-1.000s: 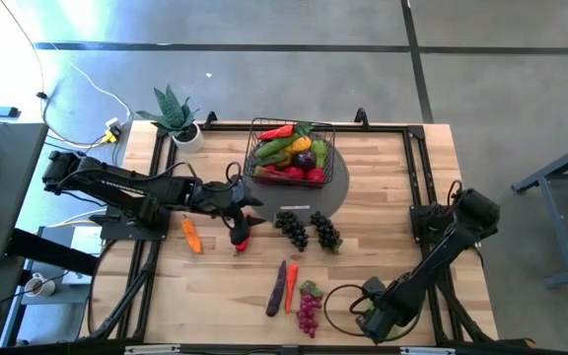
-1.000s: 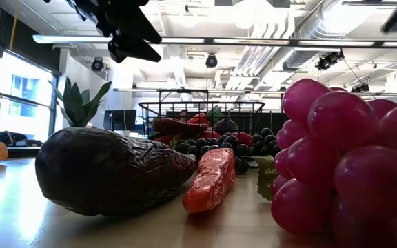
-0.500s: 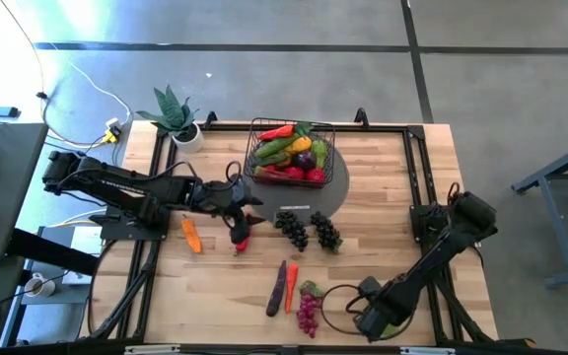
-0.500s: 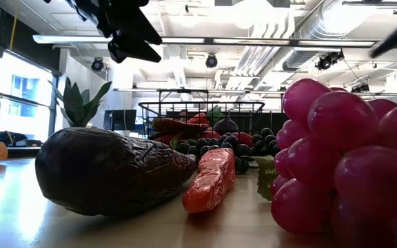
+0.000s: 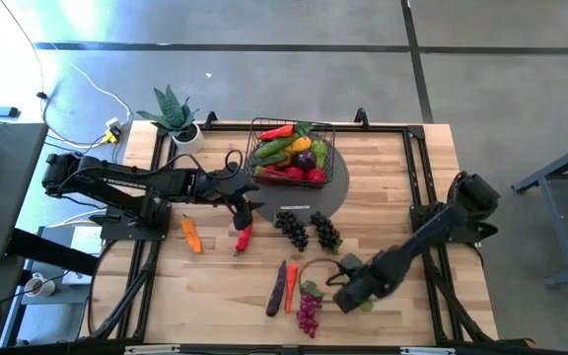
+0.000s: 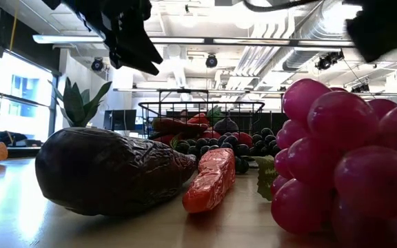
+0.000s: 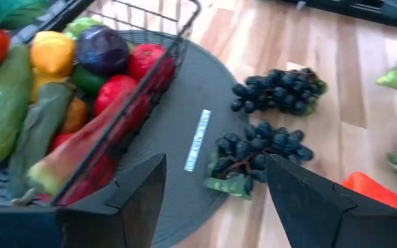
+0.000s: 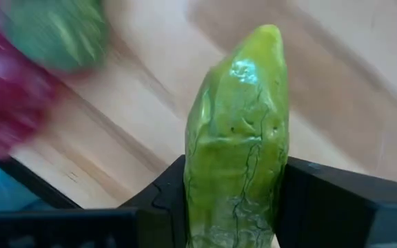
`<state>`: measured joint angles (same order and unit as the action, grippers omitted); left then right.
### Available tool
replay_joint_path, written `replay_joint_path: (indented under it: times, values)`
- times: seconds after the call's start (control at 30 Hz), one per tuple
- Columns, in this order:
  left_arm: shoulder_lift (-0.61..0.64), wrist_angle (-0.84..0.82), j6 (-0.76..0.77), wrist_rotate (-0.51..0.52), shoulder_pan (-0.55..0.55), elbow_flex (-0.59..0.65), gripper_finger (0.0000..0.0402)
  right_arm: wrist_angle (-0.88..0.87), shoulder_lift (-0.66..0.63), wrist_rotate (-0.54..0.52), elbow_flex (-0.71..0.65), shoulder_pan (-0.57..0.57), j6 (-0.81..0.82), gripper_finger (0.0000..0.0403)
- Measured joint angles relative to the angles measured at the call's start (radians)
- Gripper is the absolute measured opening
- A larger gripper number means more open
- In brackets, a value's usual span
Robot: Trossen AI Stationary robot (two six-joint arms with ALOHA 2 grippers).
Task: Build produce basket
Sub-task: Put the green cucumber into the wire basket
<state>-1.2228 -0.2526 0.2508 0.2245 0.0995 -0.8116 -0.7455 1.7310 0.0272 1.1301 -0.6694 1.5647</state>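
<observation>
On the wooden table (image 5: 383,177), right tool (image 8: 234,207) pinches a green vegetable (image 8: 236,151); left tool (image 7: 216,196) spread.

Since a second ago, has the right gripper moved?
Yes. In the high view the right gripper has moved left and away from the table's near edge, toward the red grapes.

Wooden table (image 5: 392,187) bore a grey mat (image 5: 340,187) (basket on it), grapes (image 5: 308,308), eggplant (image 5: 278,288), carrot (image 5: 191,236), potted plant (image 5: 174,115).
</observation>
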Motion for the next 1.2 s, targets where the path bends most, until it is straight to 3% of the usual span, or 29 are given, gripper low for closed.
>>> replay_joint_path:
  times: [0.4, 0.67, 1.2]
  values:
    - [0.000, -0.050, -0.025, -0.003, 0.126, 0.000, 0.0236, 0.015, -0.133, -0.019, 0.000, 0.313, -0.423, 0.0116]
    - [0.000, -0.058, -0.062, -0.003, 0.220, 0.000, 0.0236, 0.164, -0.200, -0.017, 0.000, 0.538, -0.656, 0.0116]
    - [0.000, -0.004, -0.072, -0.004, 0.354, 0.000, 0.0236, 0.568, -0.199, -0.063, 0.000, 0.884, -0.857, 0.0116]
